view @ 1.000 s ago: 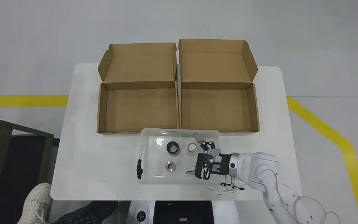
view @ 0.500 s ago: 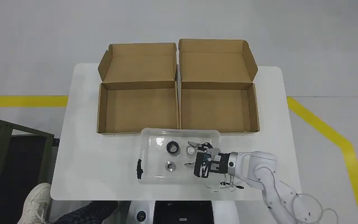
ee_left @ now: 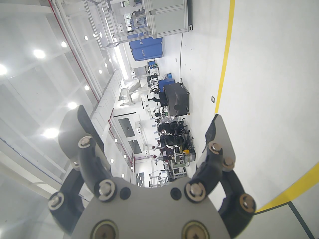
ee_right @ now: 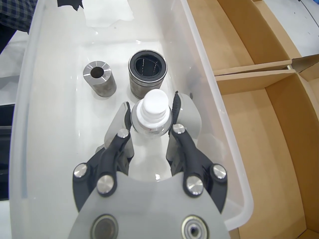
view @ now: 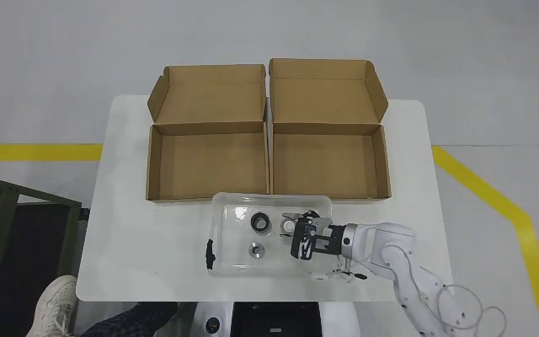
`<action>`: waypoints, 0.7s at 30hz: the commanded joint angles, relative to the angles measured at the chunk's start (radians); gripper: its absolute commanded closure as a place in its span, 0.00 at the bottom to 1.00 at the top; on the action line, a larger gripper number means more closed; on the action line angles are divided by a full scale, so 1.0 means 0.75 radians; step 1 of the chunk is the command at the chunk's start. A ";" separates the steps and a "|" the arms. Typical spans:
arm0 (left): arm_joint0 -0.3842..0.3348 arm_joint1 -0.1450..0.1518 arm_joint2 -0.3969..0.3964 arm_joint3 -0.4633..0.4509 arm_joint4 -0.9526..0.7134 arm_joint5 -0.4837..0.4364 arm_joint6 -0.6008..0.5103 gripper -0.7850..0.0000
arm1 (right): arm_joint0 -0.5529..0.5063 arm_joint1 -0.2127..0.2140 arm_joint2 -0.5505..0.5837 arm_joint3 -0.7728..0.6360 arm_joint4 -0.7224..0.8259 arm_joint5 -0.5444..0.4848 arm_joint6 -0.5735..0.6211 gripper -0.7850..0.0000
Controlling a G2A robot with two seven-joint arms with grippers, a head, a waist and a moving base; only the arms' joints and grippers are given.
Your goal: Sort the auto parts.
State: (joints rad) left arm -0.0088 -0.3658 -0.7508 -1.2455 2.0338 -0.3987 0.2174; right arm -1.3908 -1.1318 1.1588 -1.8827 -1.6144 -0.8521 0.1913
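A white table (view: 126, 211) holds two open cardboard boxes on its far side. The left box (view: 208, 164) and the right box (view: 324, 164) sit side by side and touch, each with its lid flap folded back. Just in front of them, on the near side of the table, lies a clear plastic bin (view: 269, 195).

Three parts are inside the bin. A linear bearing (ee_right: 147, 75) stands upright toward the far side, a metal tube with a black inside. A small metal sleeve (ee_right: 99, 78) with a hole in its top stands a little nearer, also upright and apart from the bearing. The third part is a white stepped plug (ee_right: 152, 116) with a shiny round base, and it sits just to the right of the bearing.

The right gripper (ee_right: 151, 100) reaches into the bin from the right side. Its two fingers press on the plug from both sides, pinching it around its round base. I cannot tell if the plug rests on the bin floor or hangs a bit above it.

A strip of black tape (view: 209, 253) sticks to the left end of the bin, and a scrap of white paper (ee_right: 107, 11) lies just beside it at that end.

The left gripper (ee_left: 149, 112) points away from the table, out at the big room. Its fingers are spread wide apart, with nothing between them.
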 commanded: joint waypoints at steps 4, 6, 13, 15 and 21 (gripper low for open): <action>0.000 0.000 0.000 0.000 0.000 0.000 0.000 0.00 | 0.004 0.004 -0.002 -0.006 0.000 0.013 -0.005 1.00; 0.000 0.000 0.000 0.000 0.000 0.000 0.000 0.00 | -0.002 0.006 0.004 -0.020 0.007 0.010 -0.017 1.00; 0.000 0.000 0.000 0.000 0.000 0.000 0.000 0.00 | -0.034 0.019 0.041 -0.089 0.050 -0.006 -0.075 1.00; 0.000 0.000 0.000 0.000 0.000 0.000 0.000 0.00 | -0.042 0.023 0.055 -0.109 0.080 -0.017 -0.106 1.00; 0.000 0.000 0.000 0.000 0.000 0.000 0.000 0.00 | -0.059 0.030 0.103 -0.150 0.211 -0.029 -0.228 1.00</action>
State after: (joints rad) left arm -0.0088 -0.3658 -0.7508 -1.2455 2.0338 -0.3987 0.2174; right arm -1.4346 -1.1099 1.2316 -1.9938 -1.4742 -0.8730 0.0348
